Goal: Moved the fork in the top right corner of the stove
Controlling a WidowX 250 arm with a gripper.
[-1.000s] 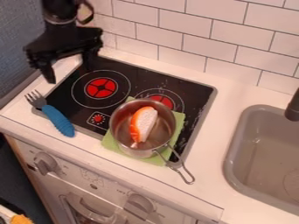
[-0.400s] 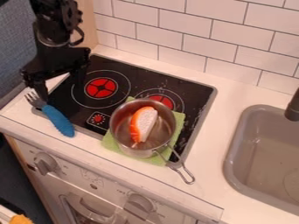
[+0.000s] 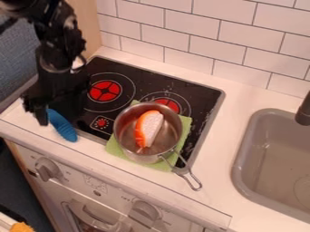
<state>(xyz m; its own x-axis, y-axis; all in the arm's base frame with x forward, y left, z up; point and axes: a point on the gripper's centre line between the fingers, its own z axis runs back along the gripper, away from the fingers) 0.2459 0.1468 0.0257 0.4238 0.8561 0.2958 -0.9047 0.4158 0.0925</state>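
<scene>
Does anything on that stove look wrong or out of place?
Yes: the pot sits on a green cloth partly covering a red-centred burner, an odd thing to have under cookware. Pale scuffs also mark the black cooktop.

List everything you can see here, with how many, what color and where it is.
Fork: one, blue handle, at the stove's left edge
Stove top: one, black with red burner marks, on the counter
Pot: one, silver, on the cloth
Toy food piece: one, orange and white, in the pot
Cloth: one, green, under the pot
Counter: one, white, around stove and sink
Sink: one, gray, right
Faucet: one, black, right edge
Knobs: two, gray, front panel
Wall tiles: many, white, behind
Arm: one, black, upper left
End effector: one, black, over the fork
</scene>
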